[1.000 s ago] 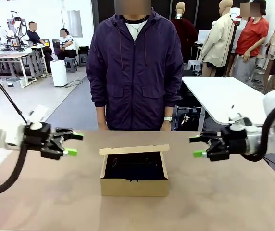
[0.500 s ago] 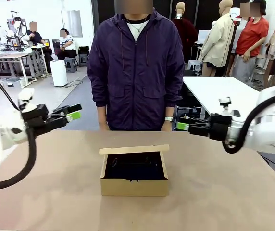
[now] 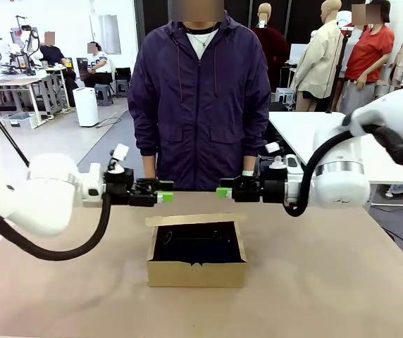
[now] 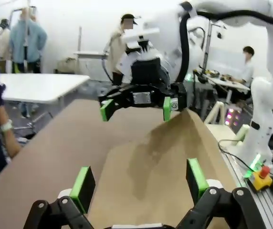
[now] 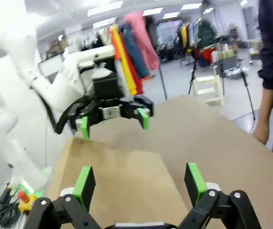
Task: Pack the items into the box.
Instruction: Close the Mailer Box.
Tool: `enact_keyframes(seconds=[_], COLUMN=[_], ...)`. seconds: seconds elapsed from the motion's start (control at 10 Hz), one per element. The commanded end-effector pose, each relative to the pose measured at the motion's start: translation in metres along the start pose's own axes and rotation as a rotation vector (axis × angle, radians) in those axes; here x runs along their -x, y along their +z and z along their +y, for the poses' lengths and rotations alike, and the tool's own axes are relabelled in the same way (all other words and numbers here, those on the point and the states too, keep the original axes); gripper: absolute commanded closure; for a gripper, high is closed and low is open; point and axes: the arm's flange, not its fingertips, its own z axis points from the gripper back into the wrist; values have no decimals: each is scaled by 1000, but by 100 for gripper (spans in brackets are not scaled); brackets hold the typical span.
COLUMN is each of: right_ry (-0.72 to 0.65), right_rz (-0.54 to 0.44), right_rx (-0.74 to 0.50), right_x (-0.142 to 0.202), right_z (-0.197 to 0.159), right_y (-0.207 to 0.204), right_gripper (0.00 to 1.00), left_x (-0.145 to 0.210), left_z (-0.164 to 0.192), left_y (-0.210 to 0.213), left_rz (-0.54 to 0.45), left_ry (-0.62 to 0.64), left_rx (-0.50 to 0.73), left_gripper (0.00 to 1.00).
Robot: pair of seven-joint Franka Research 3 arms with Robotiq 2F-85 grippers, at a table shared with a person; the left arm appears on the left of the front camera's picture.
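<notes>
The brown cardboard box [image 3: 196, 273] stands open at the table's middle, its flap lid [image 3: 196, 219] raised at the far side. Its inside is dark with the items [image 3: 197, 243], which I cannot tell apart. My left gripper [image 3: 160, 196] and right gripper [image 3: 224, 191] hover just beyond the lid, fingertips pointing at each other a short gap apart. Both are open and hold nothing. In the left wrist view my own fingers [image 4: 83, 187] spread wide with the right gripper [image 4: 135, 107] facing them. The right wrist view shows my own fingers [image 5: 84, 186] apart and the left gripper [image 5: 112, 121] opposite.
A person in a purple jacket [image 3: 200, 98] stands at the table's far edge, directly behind both grippers, with a watch [image 3: 246, 174] on one wrist. The brown table [image 3: 328, 282] lies bare around the box. A white table [image 3: 314, 144] stands behind on the right.
Both arms have swung in from the table's sides towards the middle and now face each other behind the box. Their jaws stayed open. The box has not moved.
</notes>
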Motion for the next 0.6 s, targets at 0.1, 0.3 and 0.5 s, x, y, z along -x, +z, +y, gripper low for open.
enact_keyframes(seconds=[0.1, 0.3, 0.5], right_ry=[37, 76, 102], right_rz=[184, 290, 348], right_rx=[-99, -123, -118], right_x=[11, 19, 28], right_z=[4, 16, 23], right_y=[-26, -24, -23], right_gripper=[0, 0, 0], left_x=[12, 23, 39], left_z=[7, -5, -12], left_y=[-18, -20, -24], left_rz=[90, 130, 213], left_ry=[35, 45, 70], left_rx=[115, 159, 206], left_gripper=[0, 0, 0])
